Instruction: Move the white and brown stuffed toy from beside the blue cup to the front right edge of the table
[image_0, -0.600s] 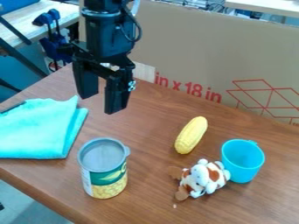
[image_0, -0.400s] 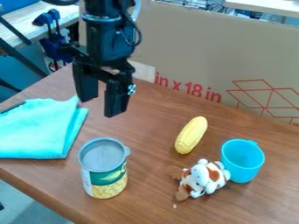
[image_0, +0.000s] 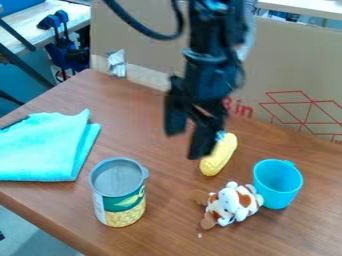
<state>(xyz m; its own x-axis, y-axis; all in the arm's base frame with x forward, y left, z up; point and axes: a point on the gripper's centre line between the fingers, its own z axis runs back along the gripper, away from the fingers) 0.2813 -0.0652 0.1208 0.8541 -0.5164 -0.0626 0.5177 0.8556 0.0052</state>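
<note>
Spread apart in the black two-finger gripper (image_0: 187, 145), with fingers pointing down over the wooden table (image_0: 167, 200) and only air between them. Pinching nothing, so bearing no load.

Nearest to the gripper, just beside the finger on the right of the view, a yellow corn cob (image_0: 221, 158), partly hidden at its upper end. Lying lengthwise on the wood, probably for want of any flat end to stand on (touching the finger or merely behind it, hard to tell).

Below the gripper and to its left in the view, a corn can (image_0: 119, 195), standing upright, steady on a flat round base, with the grey top facing up. Farther left of the gripper, a turquoise cloth (image_0: 43, 145), folded and spread low, likely kept flat by its own limpness.

Below the gripper and to its right, a brown-and-white plush animal (image_0: 234, 204), slumped on the table, presumably too soft to hold itself up. Against or very close to the plush, still farther right of the gripper, a blue cup (image_0: 276, 192), upright on its base with the mouth open to above (handy for keeping contents in, at a guess). Behind the gripper, a cardboard sheet (image_0: 287, 60), standing along the far side of the table like a backdrop.
</note>
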